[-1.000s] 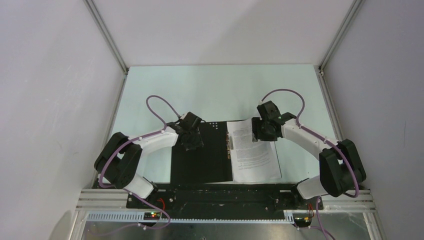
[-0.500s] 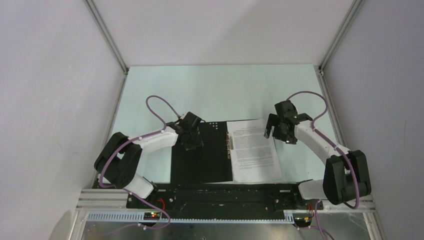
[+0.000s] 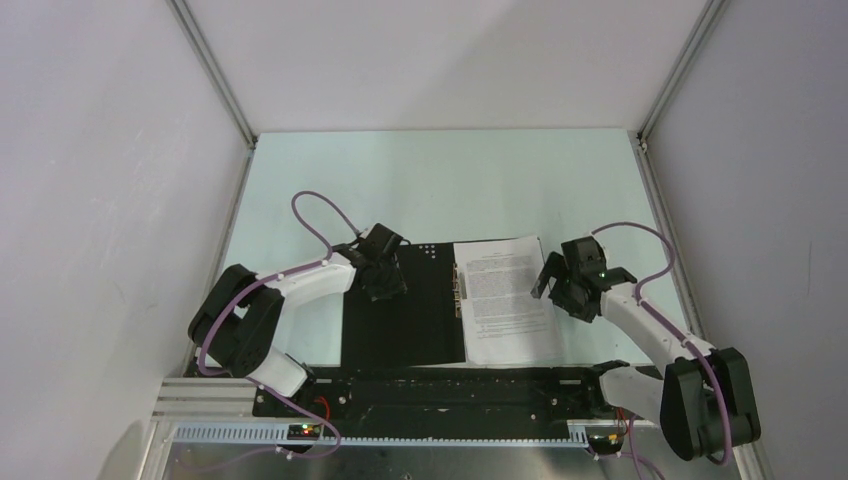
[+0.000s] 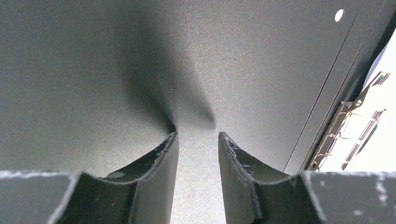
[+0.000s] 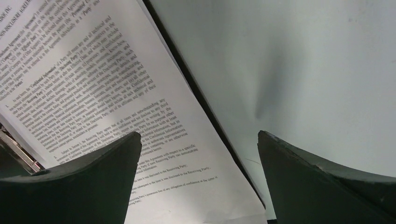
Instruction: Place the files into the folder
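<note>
Folder (image 3: 400, 320) lies open and flat on the table (image 3: 430, 180), black inside facing up, metal spine clip (image 3: 461, 285) down its middle. Files (image 3: 505, 300) lie on the right-hand cover, just beside the clip, printed side up. Right gripper (image 5: 198, 134) stands over the far right edge of the files, fingers spread wide with nothing between them, one above the paper and one above bare table. Left gripper (image 4: 196, 133) is down at the bare left-hand cover, well apart from the files, fingers (image 4: 163, 154) narrowly parted and holding nothing.
</note>
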